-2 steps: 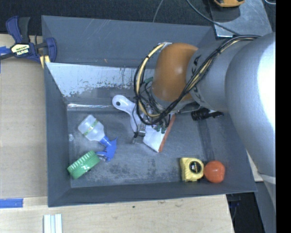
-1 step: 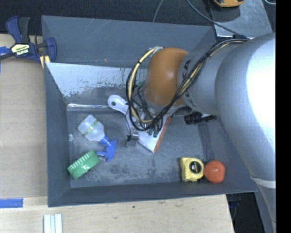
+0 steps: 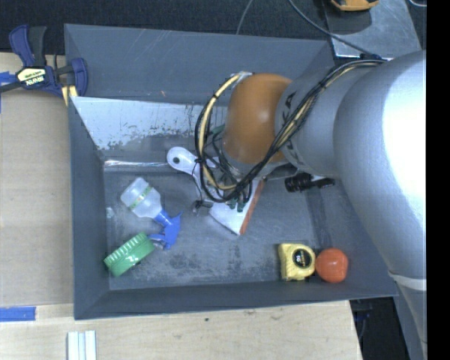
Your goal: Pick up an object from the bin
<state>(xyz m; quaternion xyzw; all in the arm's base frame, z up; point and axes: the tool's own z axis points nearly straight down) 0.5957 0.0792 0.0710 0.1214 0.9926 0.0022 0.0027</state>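
Several loose things lie in the bin (image 3: 86,201), and the tool (image 3: 216,199) hangs low over the middle of its floor, under the arm's orange cover (image 3: 255,118) and a loop of cables (image 3: 208,130). Directly below it, partly hidden by them, is a flat white piece with an orange edge (image 3: 232,217), tilted with one corner towards the front edge. A white round piece (image 3: 181,158) lies just beside the tool, towards the back wall.

Whether the tool is apart or together I cannot tell, since the cover and cables hide it, and nothing can be seen gripped.

My reading is that the reach is done and the grasp is the step in hand, with the flat white piece the likely target. Thin and lying low, it probably calls for a grip across its orange edge, closed firmly before any lift, then a straight rise clear of the walls.

Well apart from this, a clear spray bottle with a blue head (image 3: 167,229) and a green ribbed cylinder (image 3: 129,254) sit towards the front left corner. A yellow tape measure (image 3: 296,262) touches an orange ball (image 3: 332,265) in the front right corner.
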